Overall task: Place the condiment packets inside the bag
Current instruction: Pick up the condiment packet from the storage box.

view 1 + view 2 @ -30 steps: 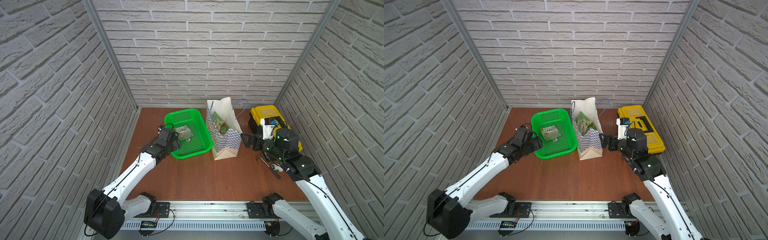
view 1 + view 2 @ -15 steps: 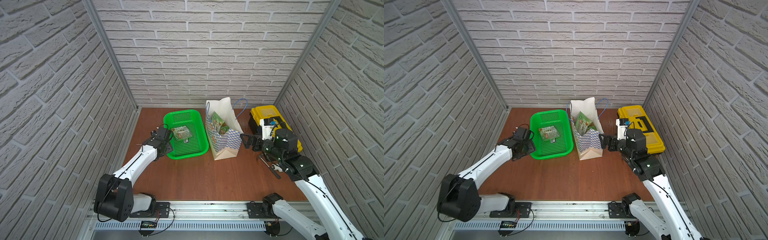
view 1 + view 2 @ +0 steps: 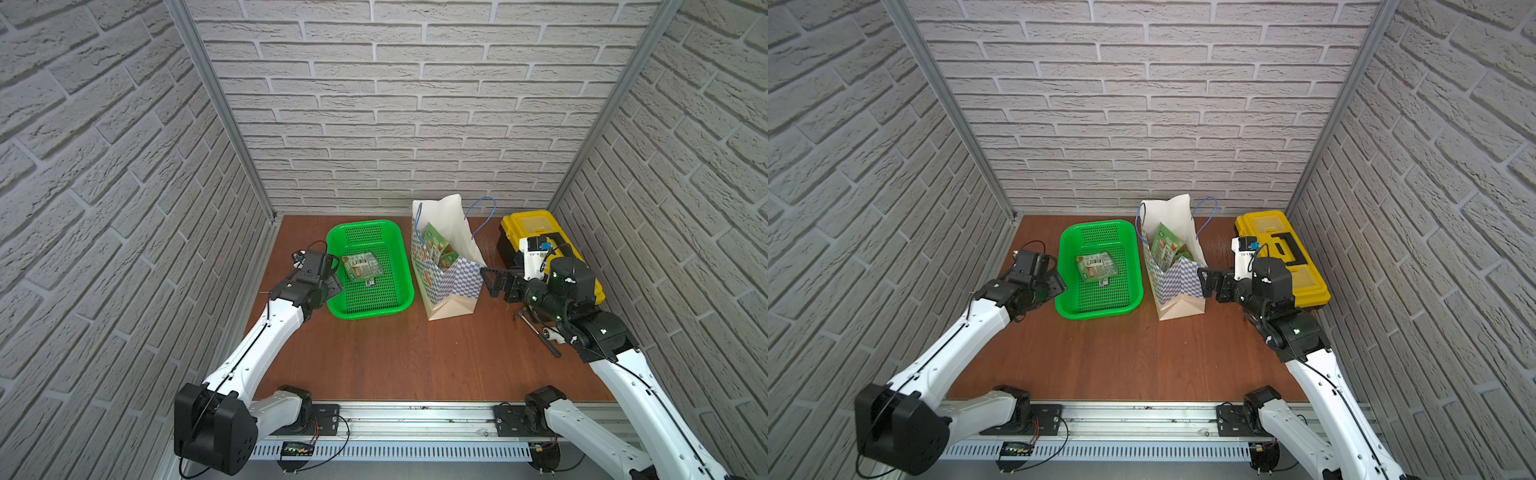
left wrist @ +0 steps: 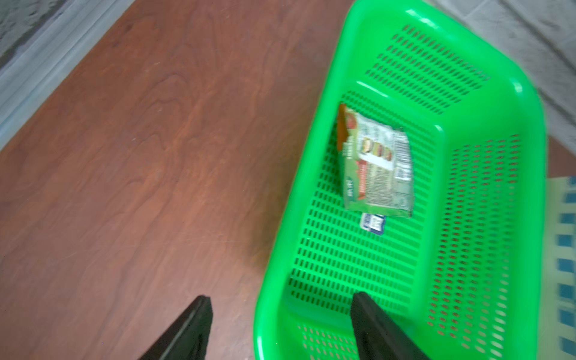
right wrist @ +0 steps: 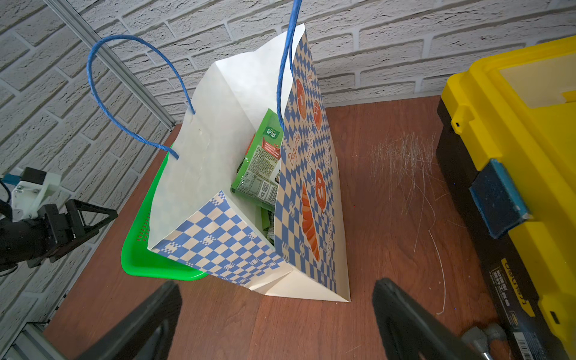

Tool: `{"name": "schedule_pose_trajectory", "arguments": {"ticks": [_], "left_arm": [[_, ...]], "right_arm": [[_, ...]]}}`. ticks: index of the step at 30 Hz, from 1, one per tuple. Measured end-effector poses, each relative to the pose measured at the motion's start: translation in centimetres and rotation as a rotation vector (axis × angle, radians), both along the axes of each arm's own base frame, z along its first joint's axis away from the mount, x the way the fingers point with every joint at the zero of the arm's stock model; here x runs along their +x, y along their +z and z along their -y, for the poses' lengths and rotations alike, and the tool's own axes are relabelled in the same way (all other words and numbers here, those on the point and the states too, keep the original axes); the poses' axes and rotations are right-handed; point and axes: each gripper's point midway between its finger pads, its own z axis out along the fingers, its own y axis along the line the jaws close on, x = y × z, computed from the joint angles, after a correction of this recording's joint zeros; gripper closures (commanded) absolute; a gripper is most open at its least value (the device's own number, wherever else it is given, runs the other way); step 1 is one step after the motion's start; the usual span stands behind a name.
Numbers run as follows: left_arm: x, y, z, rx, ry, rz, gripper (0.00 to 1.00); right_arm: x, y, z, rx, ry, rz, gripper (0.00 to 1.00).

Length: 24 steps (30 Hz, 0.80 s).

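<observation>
- Brown wooden tabletop (image 3: 374,365): one green crinkly condiment packet lies in green perforated plastic basket (image 3: 370,313), just right of left gripper (image 4: 280,302), the nearer arm.
- Left gripper: jaws parted, empty.
- Right gripper (image 5: 277,285): wide apart, empty, beside blue-checkered paper bag (image 3: 451,282).

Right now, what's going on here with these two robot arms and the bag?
Two robot arms are moving small green crinkly condiment packets out of a green perforated plastic basket into a tall blue-and-white checkered paper bag. Several packets already stand inside the bag, and one lies in the basket. The left pincer is open and empty at the basket's rim, with one finger over the inside. The right pincer is open and empty beside the bag.
</observation>
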Motion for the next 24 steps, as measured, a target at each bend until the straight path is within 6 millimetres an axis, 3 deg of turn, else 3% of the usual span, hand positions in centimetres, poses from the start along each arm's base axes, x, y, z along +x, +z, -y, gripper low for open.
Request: {"name": "schedule_pose_trajectory", "arguments": {"ticks": [4, 7, 17, 24], "left_arm": [[1.9, 2.4, 2.4, -0.042, -0.061, 0.075, 0.23], [3.6, 2.3, 3.1, -0.059, -0.066, 0.08, 0.23], [7.6, -4.7, 4.3, -0.105, -0.04, -0.069, 0.33], [10.1, -7.3, 3.8, -0.138, 0.018, -0.099, 0.34]], "right_arm": [[0.0, 0.0, 0.0, -0.003, 0.001, 0.0, 0.01], [0.0, 0.0, 0.0, -0.006, 0.002, -0.001, 0.01], [0.4, 1.0, 0.0, -0.008, -0.001, -0.011, 0.01], [2.5, 2.3, -0.9, 0.006, 0.016, -0.026, 0.01]]}}
